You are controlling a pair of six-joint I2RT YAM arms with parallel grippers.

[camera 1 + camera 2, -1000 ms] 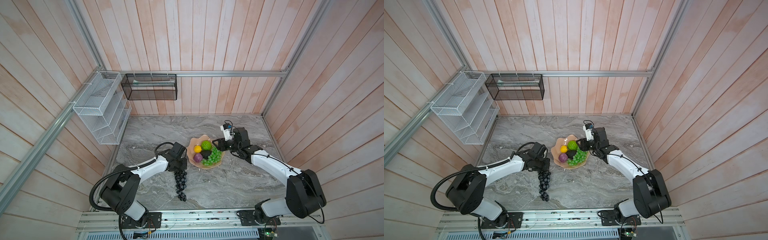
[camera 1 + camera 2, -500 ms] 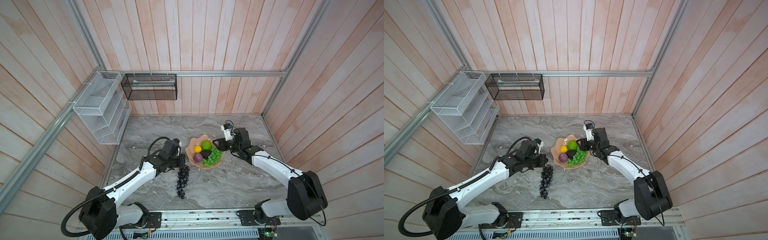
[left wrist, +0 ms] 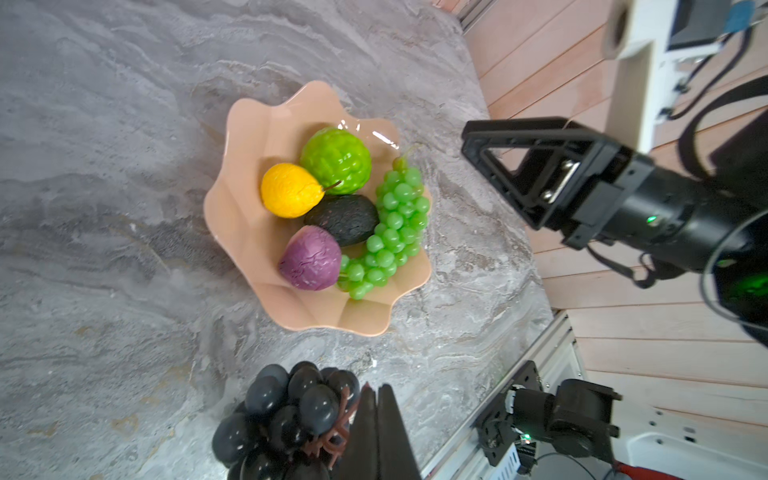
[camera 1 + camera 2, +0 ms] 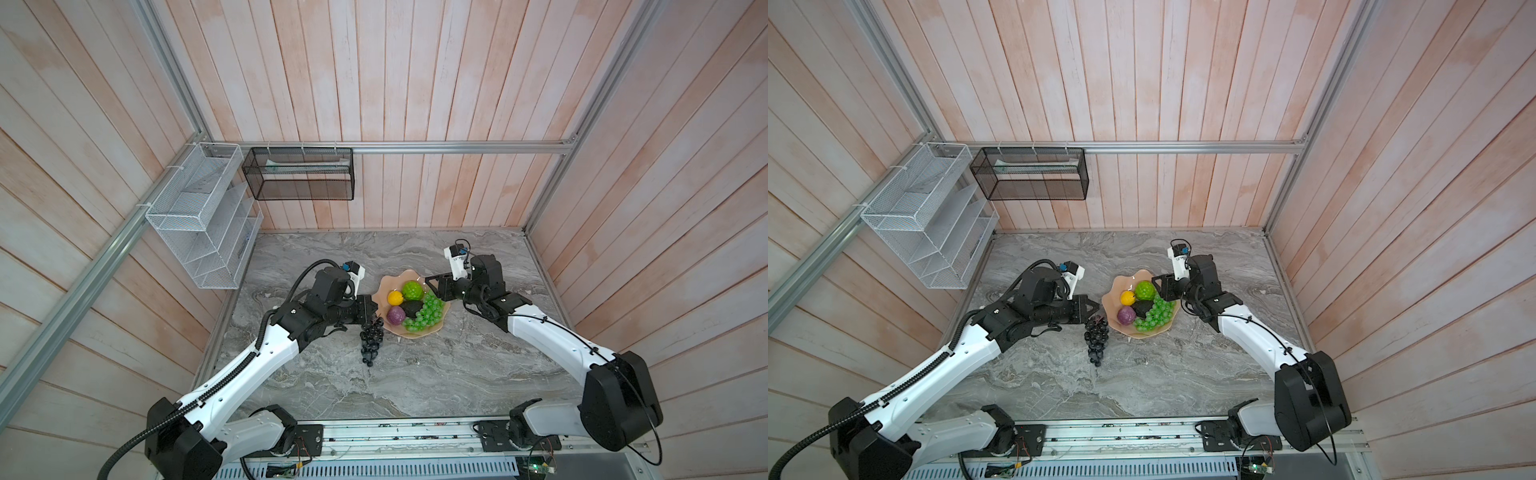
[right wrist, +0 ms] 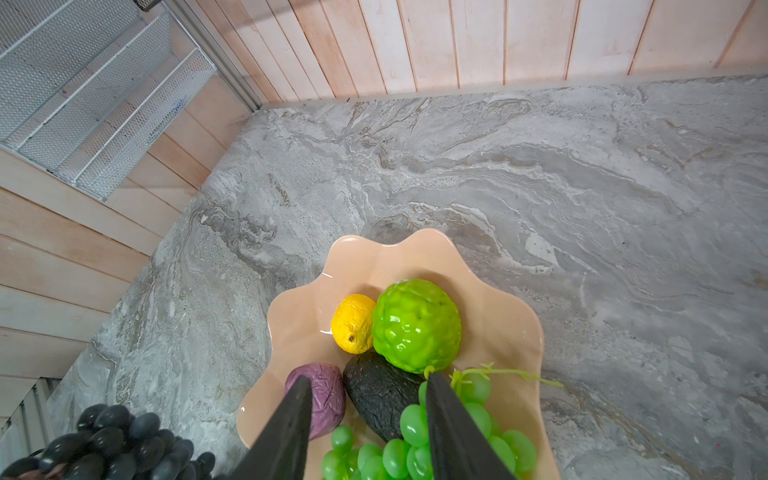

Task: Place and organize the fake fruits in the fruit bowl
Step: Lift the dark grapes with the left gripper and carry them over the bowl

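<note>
**Fruit 6 of 6 poised at the rim**

Holds the dark purple-black plastic grape bunch (image 4: 371, 340) by its brown stem, just outside the shallow glossy peach-pink fruit bowl (image 4: 386, 283) with the wavy scalloped rim, on the side nearest the left arm in both top views. Not yet in the dish. Cannot tell about the bunch's lower end: hanging free or resting on the grey marble-patterned tabletop (image 4: 415, 374).

Already inside the bowl, touching one another: 5 pieces. Namely the small yellow plastic fruit (image 3: 291, 190), the bumpy bright-green ball (image 3: 336, 161), the dark pebbled avocado (image 3: 343, 218) in the middle, the small wrinkled purple fruit (image 3: 311, 258) and the translucent green grape bunch (image 3: 390, 232) curved along the far side.

Grips the stem with the left gripper (image 3: 376, 390), jaws pressed fully together on it. Shows the right gripper (image 5: 368, 384) with jaws apart and nothing between them, poised at the opposite rim near the green grapes.

Reads as the last placing step: 5 of 6 in, 1 to go. Calls next for raising the bunch clear of the scalloped rim, bringing it over the bare peach patch beside the yellow and purple fruits, and parting the jaws only after setting it down. Needs care with a long, floppy cluster, likely to drape over the edge.

Farther out, on the plank walls: a white wire-mesh rack (image 4: 195, 224) and a black mesh basket (image 4: 299, 174), no part of this job.
</note>
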